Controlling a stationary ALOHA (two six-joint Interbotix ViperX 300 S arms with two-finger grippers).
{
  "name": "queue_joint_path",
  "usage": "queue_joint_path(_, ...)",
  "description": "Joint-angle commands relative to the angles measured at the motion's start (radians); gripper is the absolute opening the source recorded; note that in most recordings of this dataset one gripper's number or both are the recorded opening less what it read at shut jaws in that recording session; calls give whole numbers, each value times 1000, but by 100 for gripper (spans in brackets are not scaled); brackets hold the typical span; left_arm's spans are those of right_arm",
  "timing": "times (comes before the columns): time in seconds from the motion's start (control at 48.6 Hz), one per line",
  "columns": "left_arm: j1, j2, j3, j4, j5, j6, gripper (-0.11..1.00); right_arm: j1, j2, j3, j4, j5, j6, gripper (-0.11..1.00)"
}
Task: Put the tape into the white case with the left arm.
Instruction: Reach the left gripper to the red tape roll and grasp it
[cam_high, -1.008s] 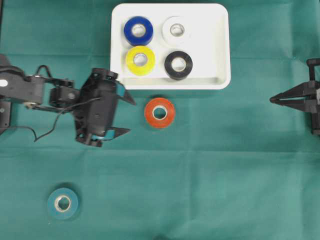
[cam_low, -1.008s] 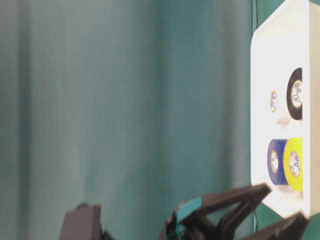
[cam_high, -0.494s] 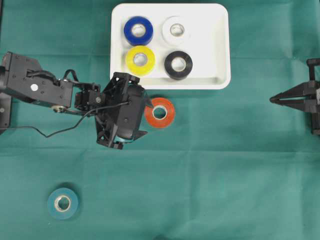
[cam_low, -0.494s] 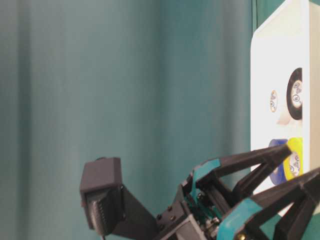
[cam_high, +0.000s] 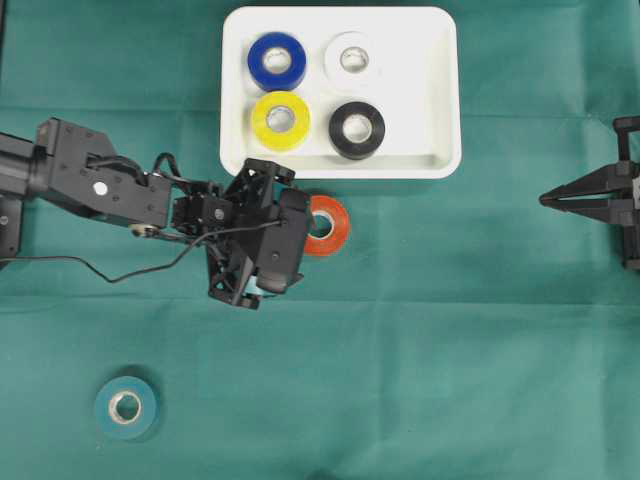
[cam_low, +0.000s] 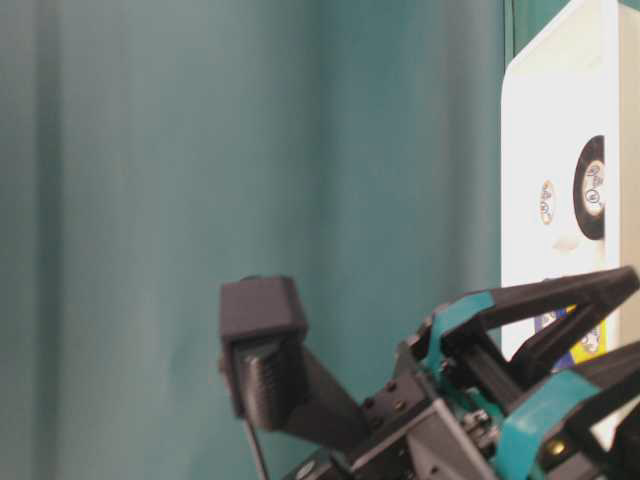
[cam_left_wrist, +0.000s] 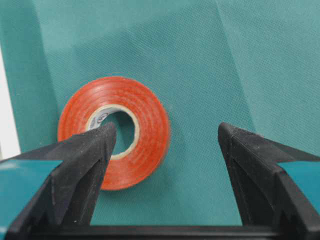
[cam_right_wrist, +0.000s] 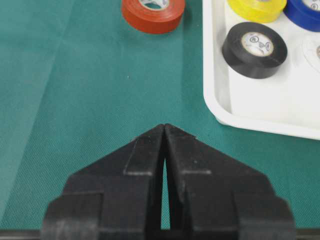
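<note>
Overhead, the left arm (cam_high: 100, 188) reaches from nine o'clock, its tool (cam_high: 300, 228) covering the left edge of the orange tape (cam_high: 330, 222), which lies on the green tabletop (cam_high: 420, 340) just at six o'clock of the white case (cam_high: 440, 90). Left wrist view: tool spread wide, holding nothing; one finger (cam_left_wrist: 85, 160) overlaps the tape's core, the other stands clear at three o'clock. Right wrist view: right tool (cam_right_wrist: 164, 131) closed, empty, parked apart.
</note>
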Motion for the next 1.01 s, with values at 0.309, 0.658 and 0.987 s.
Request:
queue_joint_path(0.309,3,71,-75,0,-3,0,83,-2,6,-11,0,-11,2,-9)
queue_joint_path(0.658,25,123,-106,0,86,0,83,-2,6,-11,0,-11,0,-9)
queue_joint_path(0.987,25,126,-110,0,91,0,76,-2,6,-11,0,-11,0,-9)
